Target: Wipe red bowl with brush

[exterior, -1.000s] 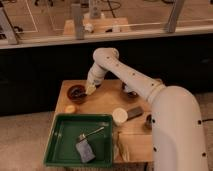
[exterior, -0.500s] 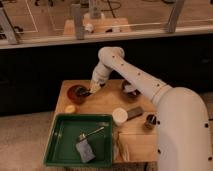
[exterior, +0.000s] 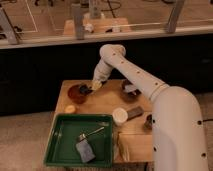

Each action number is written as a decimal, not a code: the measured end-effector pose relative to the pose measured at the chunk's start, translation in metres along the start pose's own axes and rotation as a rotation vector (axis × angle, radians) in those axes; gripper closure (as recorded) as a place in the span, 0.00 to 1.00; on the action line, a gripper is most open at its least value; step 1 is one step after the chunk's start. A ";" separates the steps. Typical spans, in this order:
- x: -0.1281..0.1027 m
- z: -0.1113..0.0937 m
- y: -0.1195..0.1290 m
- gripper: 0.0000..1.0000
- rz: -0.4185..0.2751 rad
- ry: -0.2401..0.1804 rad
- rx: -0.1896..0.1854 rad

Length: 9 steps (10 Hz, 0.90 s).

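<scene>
gripper (exterior: 92, 87): low over the wooden table (exterior: 105, 103), at the right rim of the red bowl (exterior: 76, 93). it is closed on the brush (exterior: 97, 85), whose dark end reaches over the bowl. whether the brush touches the rim cannot be told.

arm (exterior: 131, 74): white, reaching down and left from the robot body at the right edge of view.

red bowl: upright on the back left part of the table, dark inside.

dark bowl (exterior: 130, 90): back right of the table, grey contents, well apart from the red bowl.

yellow-orange lump (exterior: 70, 108): on the table just in front of the red bowl.

white cup (exterior: 120, 116): upright near the table centre, beside the green tray (exterior: 56, 146).

green tray: front left; it holds a thin metallic utensil (exterior: 93, 133) and a grey block (exterior: 85, 151).
</scene>
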 end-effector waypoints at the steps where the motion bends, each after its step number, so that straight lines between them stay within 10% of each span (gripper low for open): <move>1: -0.002 0.002 -0.003 1.00 0.002 0.001 -0.001; 9: -0.048 0.026 0.003 1.00 -0.062 -0.003 -0.029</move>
